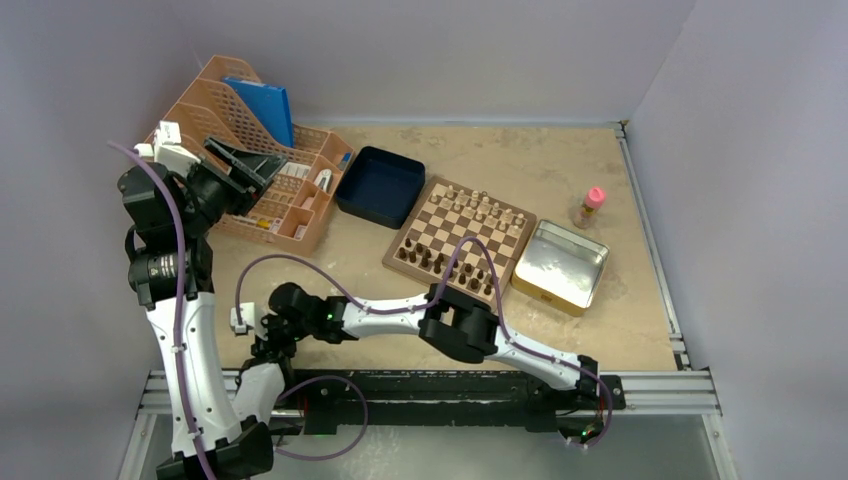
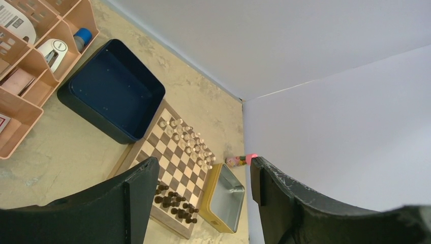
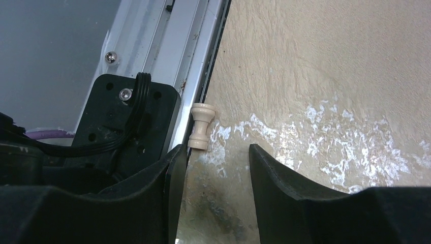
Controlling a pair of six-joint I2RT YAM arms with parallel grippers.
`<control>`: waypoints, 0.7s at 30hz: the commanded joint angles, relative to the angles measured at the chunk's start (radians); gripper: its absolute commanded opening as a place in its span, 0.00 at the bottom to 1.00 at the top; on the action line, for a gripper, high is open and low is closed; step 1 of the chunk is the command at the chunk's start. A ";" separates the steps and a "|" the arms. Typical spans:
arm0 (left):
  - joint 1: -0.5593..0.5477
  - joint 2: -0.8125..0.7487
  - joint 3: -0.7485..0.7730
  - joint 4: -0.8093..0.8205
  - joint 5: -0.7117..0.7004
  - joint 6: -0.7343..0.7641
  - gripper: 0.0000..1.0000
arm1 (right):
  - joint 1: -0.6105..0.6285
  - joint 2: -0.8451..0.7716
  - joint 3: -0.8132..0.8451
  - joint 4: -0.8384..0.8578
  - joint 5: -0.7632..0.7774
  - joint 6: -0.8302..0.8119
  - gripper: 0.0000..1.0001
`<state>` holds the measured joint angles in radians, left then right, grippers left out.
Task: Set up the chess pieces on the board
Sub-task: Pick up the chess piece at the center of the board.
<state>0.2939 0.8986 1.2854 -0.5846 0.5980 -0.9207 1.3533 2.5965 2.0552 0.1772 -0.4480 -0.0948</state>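
Observation:
The board (image 1: 458, 233) lies at mid-table. Light beige chess pieces (image 1: 487, 207) stand along its far rows and dark pieces (image 1: 452, 268) along its near rows. The left wrist view shows the same board (image 2: 170, 158) and beige pieces (image 2: 187, 141). One beige chess piece (image 3: 199, 126) stands upright by the metal rail at the table's near edge. My right gripper (image 3: 216, 152) is open and empty. The piece stands just beyond its left fingertip (image 3: 178, 155). My left gripper (image 2: 203, 170) is raised, open and empty, at the far left by the organiser (image 1: 272, 168).
A dark blue tray (image 1: 380, 185) sits left of the board and a yellow-rimmed tin (image 1: 560, 265) to its right. A small pink-capped bottle (image 1: 590, 207) stands beyond the tin. An orange desk organiser (image 1: 250, 140) fills the far left. The right arm (image 1: 400, 315) stretches left along the near edge.

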 commanded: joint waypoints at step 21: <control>-0.002 -0.023 -0.039 0.085 -0.079 0.013 0.66 | 0.034 0.025 0.009 0.103 -0.057 0.043 0.47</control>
<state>0.2939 0.8856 1.2572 -0.5610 0.5301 -0.9215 1.3548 2.6141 2.0552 0.2340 -0.4892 -0.0654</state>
